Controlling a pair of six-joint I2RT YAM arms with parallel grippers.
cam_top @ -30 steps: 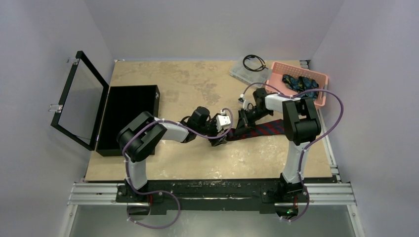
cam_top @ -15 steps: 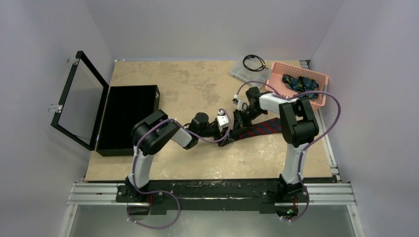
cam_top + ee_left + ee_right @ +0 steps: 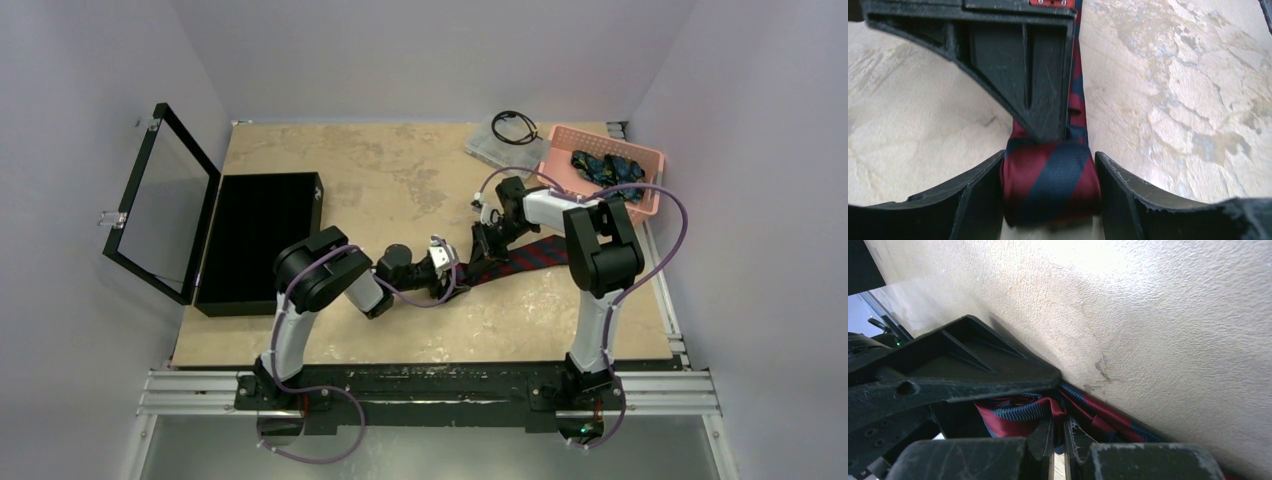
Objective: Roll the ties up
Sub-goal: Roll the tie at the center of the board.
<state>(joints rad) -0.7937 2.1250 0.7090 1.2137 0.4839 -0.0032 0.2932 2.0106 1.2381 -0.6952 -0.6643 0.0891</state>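
Note:
A maroon tie with navy stripes (image 3: 535, 258) lies slantwise across the middle of the table. Its near end is wound into a short roll (image 3: 1050, 185). My left gripper (image 3: 1049, 162) has a finger against each side of that roll, which fills the gap between them. My right gripper (image 3: 1058, 425) is shut on a fold of the same tie (image 3: 1018, 415) right behind the roll. In the left wrist view its black body (image 3: 1023, 75) covers the strip there. Seen from above, the left gripper (image 3: 455, 275) and right gripper (image 3: 482, 262) meet at the tie's left end. Dark blue ties (image 3: 603, 166) lie in the basket.
A pink basket (image 3: 645, 190) stands at the back right. Beside it is a clear plastic box (image 3: 485, 148) with a coiled black cable (image 3: 513, 127) on it. An open black case (image 3: 250, 240) sits at the left, with its lid (image 3: 160, 205) raised.
The left arm has folded tighter, turning its gripper a little. Its jaws have narrowed onto the roll. The right gripper has moved slightly left, still shut on the tie.

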